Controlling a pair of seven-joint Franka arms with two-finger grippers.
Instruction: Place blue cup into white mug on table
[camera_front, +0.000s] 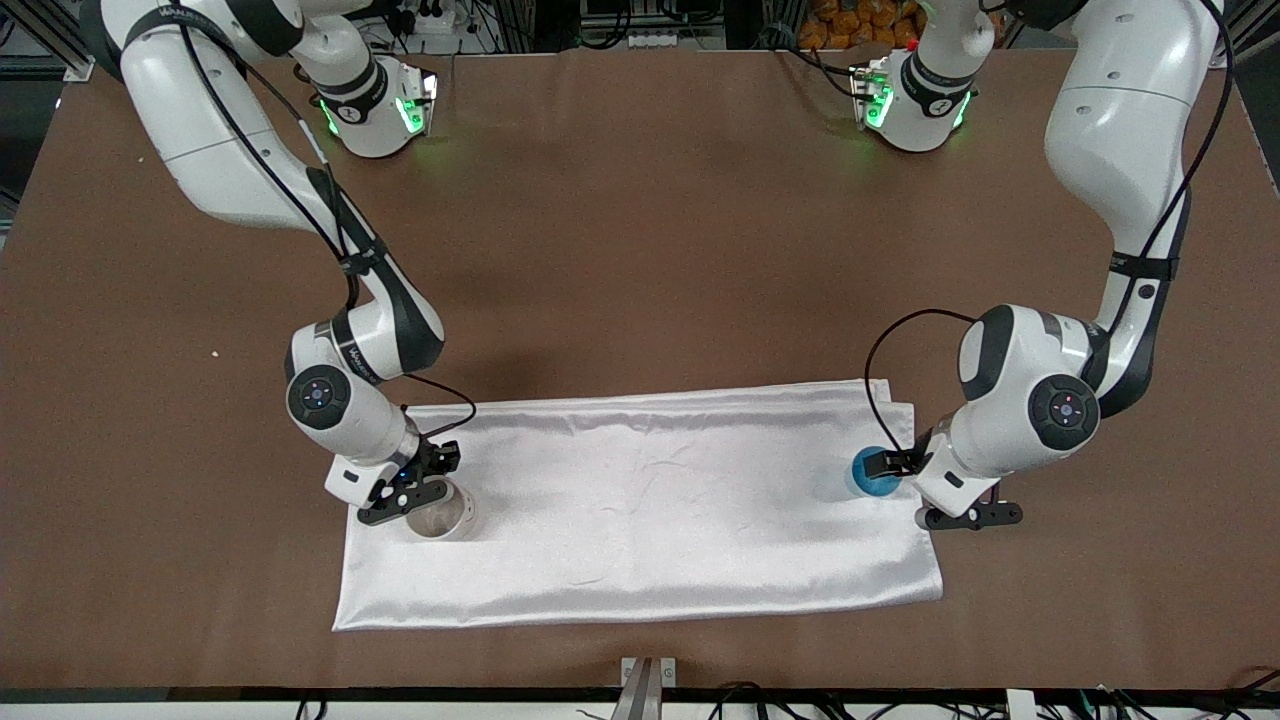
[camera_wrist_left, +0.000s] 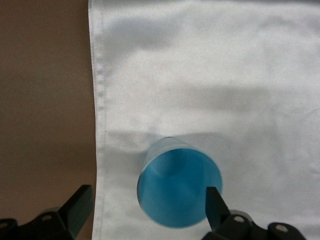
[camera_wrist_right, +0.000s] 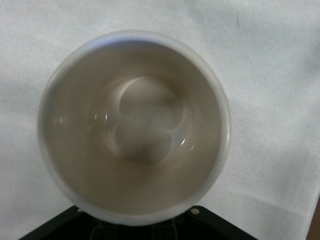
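The blue cup (camera_front: 872, 472) stands upright on the white cloth, at the cloth's end toward the left arm. My left gripper (camera_front: 888, 476) is open above it. In the left wrist view the cup (camera_wrist_left: 180, 187) lies between the two dark fingers (camera_wrist_left: 75, 210), close against one and apart from the other. The white mug (camera_front: 440, 515) stands upright on the cloth toward the right arm's end. My right gripper (camera_front: 420, 497) is right at the mug's rim. In the right wrist view the mug (camera_wrist_right: 135, 125) shows its empty beige inside; its handle is hidden.
The shiny white cloth (camera_front: 640, 500) lies along the part of the brown table (camera_front: 640, 250) nearer the front camera. Both arms' bases stand at the table's back edge. Both arms' grippers hang over the table above the cloth's ends.
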